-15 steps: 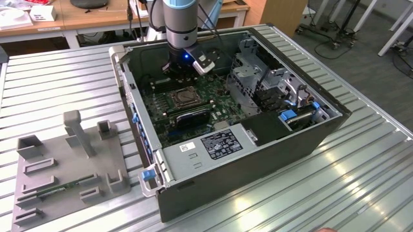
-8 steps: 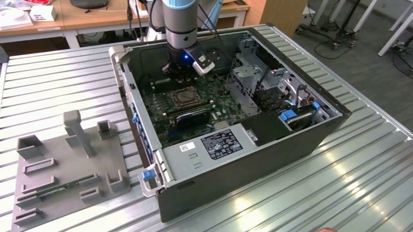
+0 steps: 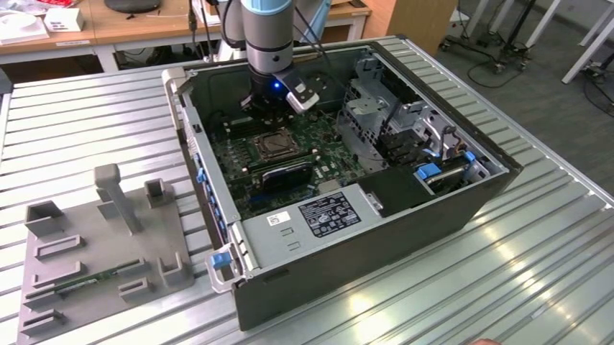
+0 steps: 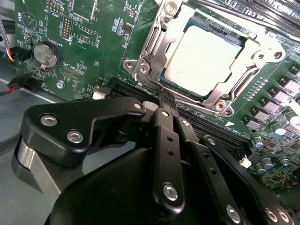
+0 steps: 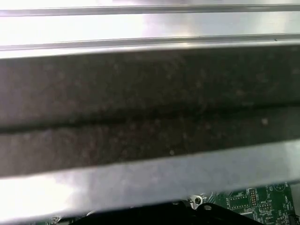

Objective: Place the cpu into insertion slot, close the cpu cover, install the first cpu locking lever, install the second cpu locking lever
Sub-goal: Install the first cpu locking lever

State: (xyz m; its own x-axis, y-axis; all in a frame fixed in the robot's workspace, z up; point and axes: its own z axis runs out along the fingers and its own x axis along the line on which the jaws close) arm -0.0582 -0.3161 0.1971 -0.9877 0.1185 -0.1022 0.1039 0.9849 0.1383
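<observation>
Grey fixture tray [image 3: 96, 251] lies on the ribbed desk [image 3: 537, 287] at the exterior view's left, beside the open computer case [image 3: 384, 251]. In the second wrist view the tool [image 4: 165, 97] is pressed closed, gripping nothing visible. The cpu [image 4: 206, 56] sits in the insertion slot [image 3: 272, 146], and the cpu cover [image 4: 159, 44] lies flat around it.

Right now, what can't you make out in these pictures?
Second wrist view: the claw covers the cpu cover's near edge, hiding any lever there.
Exterior view: the insertion slot is too small to show its contents.
First wrist view: a dark panel blocks most of the green board.
</observation>
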